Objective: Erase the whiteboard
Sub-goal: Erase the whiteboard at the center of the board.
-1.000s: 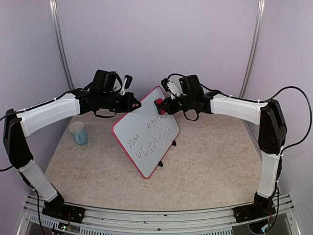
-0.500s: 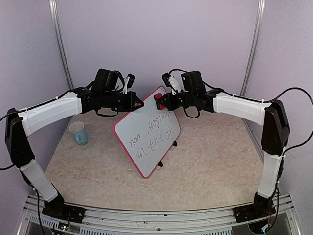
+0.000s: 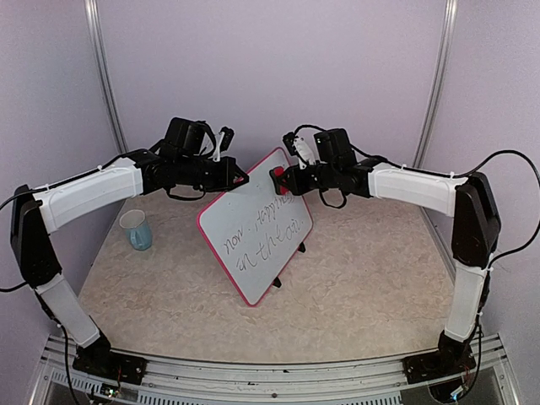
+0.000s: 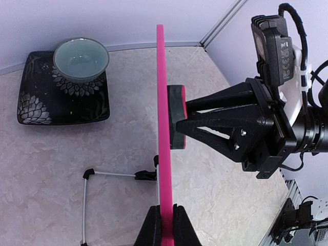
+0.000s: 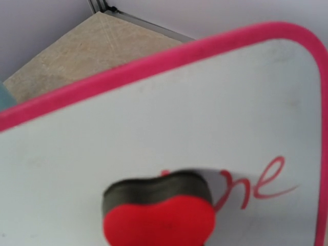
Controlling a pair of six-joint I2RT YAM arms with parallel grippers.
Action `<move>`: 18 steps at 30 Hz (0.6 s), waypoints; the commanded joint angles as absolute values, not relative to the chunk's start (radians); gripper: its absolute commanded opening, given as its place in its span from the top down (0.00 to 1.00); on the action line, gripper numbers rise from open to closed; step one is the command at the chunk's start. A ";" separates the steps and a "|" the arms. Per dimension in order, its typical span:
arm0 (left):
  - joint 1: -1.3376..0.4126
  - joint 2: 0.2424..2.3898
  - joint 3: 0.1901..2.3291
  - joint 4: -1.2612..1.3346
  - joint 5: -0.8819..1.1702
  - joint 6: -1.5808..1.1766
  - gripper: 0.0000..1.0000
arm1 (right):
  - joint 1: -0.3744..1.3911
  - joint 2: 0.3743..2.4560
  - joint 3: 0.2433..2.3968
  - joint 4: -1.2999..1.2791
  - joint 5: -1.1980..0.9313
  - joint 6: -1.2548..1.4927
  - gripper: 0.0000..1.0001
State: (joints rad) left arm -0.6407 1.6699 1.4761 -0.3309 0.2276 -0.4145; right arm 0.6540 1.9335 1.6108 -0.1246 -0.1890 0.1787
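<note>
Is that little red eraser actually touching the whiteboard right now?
Touching. The left wrist view shows the eraser edge-on, its face flush against the whiteboard, no gap between.

Light's soft, even and bright, coming from overhead, with barely any shadows. The view off my left pincer (image 4: 165, 225) is crisp on the board (image 4: 164, 102) it's clamping. The wall (image 4: 51, 20) beyond looks a bit washed out. The right wrist view is mush: the eraser (image 5: 159, 220) in my right pincer (image 4: 184, 117) is blurred. The board rim and writing (image 5: 261, 184) past it are soft too.
</note>
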 commanded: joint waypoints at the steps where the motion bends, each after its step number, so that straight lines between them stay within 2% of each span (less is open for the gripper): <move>1: -0.698 1.704 1.492 -0.310 0.347 -0.374 1.00 | 0.646 1.925 1.658 -0.129 -0.197 0.179 1.00; 11: -0.699 1.714 1.509 -0.329 0.344 -0.373 1.00 | 0.644 1.951 1.802 -0.270 -0.259 0.150 1.00; 18: -0.701 1.721 1.527 -0.360 0.343 -0.342 1.00 | 0.641 1.955 1.714 -0.345 -0.322 0.135 1.00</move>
State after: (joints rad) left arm -0.6601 1.6897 1.5013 -0.3176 0.2447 -0.4007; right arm 0.6453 1.9347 1.7813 -0.2649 -0.2588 0.1509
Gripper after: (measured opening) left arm 0.052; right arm 0.134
